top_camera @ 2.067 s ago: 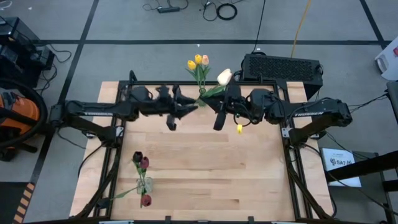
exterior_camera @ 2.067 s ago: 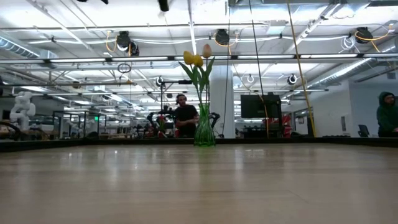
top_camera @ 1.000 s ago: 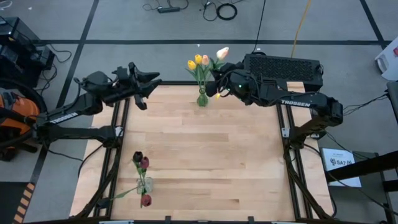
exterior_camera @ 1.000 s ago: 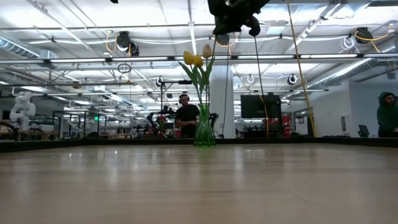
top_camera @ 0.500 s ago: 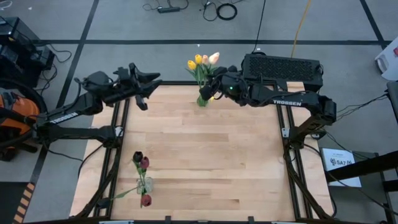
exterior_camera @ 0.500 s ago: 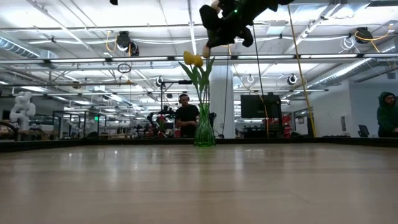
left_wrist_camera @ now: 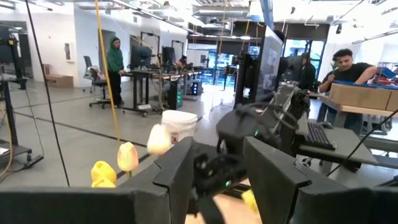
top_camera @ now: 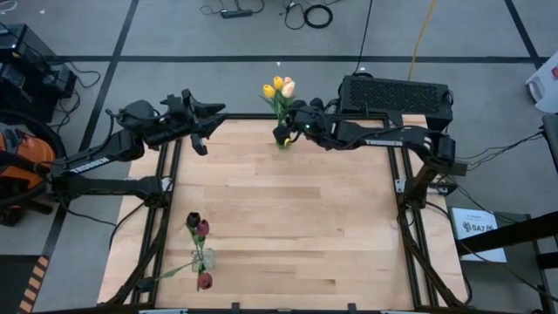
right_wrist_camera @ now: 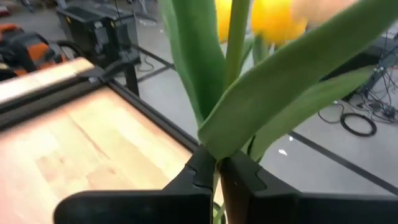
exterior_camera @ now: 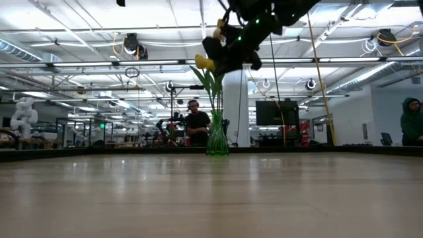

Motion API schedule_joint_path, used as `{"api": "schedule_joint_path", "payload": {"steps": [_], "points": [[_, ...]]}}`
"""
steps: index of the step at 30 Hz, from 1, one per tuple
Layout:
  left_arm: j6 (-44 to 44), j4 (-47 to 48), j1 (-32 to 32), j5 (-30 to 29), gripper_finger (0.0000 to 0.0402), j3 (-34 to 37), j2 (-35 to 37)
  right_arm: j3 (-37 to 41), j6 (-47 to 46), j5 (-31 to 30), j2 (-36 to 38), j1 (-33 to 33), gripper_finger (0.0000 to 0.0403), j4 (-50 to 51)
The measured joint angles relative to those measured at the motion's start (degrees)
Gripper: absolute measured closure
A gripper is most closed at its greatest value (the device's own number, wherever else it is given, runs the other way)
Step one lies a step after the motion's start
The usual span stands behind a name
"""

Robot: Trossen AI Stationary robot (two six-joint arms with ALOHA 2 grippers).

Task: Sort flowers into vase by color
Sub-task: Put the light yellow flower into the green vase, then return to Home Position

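Flowers, artificial tulips on long thin green stems, stand in two groups on my pale wooden table (top_camera: 288, 209).

Group one: yellow and peach-pink tulips (top_camera: 278, 86) in a clear green-tinted glass vase (exterior_camera: 217, 141) at the middle of the table's far edge. In the low view the vase stands upright, with the yellow heads (exterior_camera: 205, 63) above the leaves.

Group two: near-black and dark red tulips (top_camera: 198, 228) in a small clear vase (top_camera: 203, 259) near the front-left part of the table, well apart from the first group. One dark red head (top_camera: 204, 281) lies low beside that vase.

Item in hand: a pale cream tulip (left_wrist_camera: 158, 139), its thin green stem (right_wrist_camera: 215, 186) pinched between my right gripper (top_camera: 283, 135) fingers (right_wrist_camera: 239, 171), which are closed tight on it. The stem's broad leaves (right_wrist_camera: 280, 99) rise just above the fingers, with the yellow heads of group one close behind. This gripper hangs over the far vase, just beside its bouquet.

My left gripper (top_camera: 202, 142) is raised over the table's far-left part. Its two dark fingers (left_wrist_camera: 177, 171) stand parted, with nothing between them.

People show in the room behind.
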State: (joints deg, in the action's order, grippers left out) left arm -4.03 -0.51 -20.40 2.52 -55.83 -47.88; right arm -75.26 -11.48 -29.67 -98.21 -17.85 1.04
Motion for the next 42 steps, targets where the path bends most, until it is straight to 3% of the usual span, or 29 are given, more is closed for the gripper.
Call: {"api": "schedule_joint_path", "payload": {"steps": [11,18,30,36,42], "points": [[0.0,0.76,0.01,0.19,0.0254,0.0,0.01,0.0,-2.7,-0.23,-5.85,-0.85,0.0376,-0.26],[0.11,1.19,0.0,0.22,0.0254,0.0,0.0,0.0,-2.83,0.02,-5.59,-0.84,0.0358,-0.46],[0.07,1.6,0.0,0.24,0.0254,0.0,0.0,0.02,-2.85,5.92,-4.1,-0.81,0.0255,2.46],[0.04,1.5,0.02,0.24,0.0254,0.0,0.0,0.05,-2.94,6.02,0.85,-0.57,0.021,13.27],[0.18,2.56,0.02,0.26,0.0254,0.0,0.28,0.04,-8.05,6.01,10.77,0.45,0.0197,24.8]]}}
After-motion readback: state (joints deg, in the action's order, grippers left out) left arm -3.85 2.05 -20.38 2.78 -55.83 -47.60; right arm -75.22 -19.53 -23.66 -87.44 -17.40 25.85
